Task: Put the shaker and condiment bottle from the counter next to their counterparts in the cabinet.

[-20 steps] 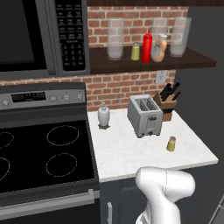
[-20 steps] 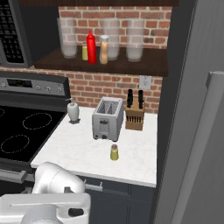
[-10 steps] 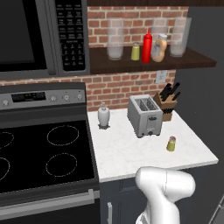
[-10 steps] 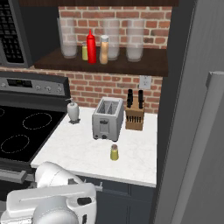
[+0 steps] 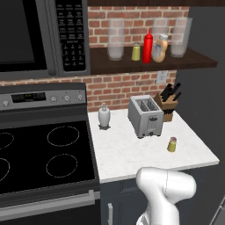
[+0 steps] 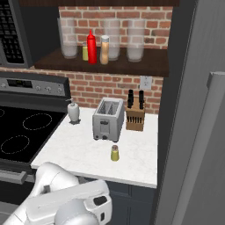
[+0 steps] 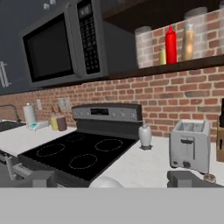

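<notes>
On the counter [image 5: 132, 154], the shaker [image 5: 172, 144] beside the toaster [image 5: 145, 116]; hand [image 7: 109, 179] open

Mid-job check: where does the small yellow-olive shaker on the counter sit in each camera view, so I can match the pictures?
Left base view: the shaker stands lower right, on the counter, right of and nearer than the toaster.
Right base view: shaker at centre, in front of the toaster.
Hand view: I cannot pick it out with certainty; the toaster is at right.
Shared landmark: the toaster.
</notes>
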You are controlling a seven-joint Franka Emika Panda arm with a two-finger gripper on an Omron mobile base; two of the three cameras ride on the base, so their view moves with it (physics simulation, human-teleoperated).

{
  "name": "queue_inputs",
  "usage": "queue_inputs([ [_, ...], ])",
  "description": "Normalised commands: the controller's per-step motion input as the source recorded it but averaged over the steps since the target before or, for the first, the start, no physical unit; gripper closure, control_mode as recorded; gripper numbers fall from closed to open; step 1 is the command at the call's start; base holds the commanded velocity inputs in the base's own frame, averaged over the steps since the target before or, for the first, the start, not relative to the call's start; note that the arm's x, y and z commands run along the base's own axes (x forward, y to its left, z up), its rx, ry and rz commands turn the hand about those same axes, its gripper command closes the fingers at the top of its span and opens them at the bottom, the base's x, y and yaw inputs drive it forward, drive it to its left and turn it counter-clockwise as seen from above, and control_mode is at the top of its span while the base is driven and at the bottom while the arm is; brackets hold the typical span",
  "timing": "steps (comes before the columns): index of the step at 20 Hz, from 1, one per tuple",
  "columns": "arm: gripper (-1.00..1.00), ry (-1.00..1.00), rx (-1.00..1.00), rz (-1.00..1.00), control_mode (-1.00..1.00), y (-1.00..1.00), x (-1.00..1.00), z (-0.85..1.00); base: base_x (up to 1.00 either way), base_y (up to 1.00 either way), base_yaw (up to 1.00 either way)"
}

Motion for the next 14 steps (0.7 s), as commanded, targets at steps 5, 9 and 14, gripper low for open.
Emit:
queue_inputs([
  [5,-1.0,-0.09,0.0,0.0,-1.0,0.34,0.31,-0.46,0.0,0.0,0.0],
  [9,-1.0,-0.07,0.0,0.0,-1.0,0.27,0.4,-0.39,0.0,0.0,0.0],
  [14,-1.0,-0.08,0.0,0.0,-1.0,0.11,0.46,-0.32,0.0,0.0,0.0],
])
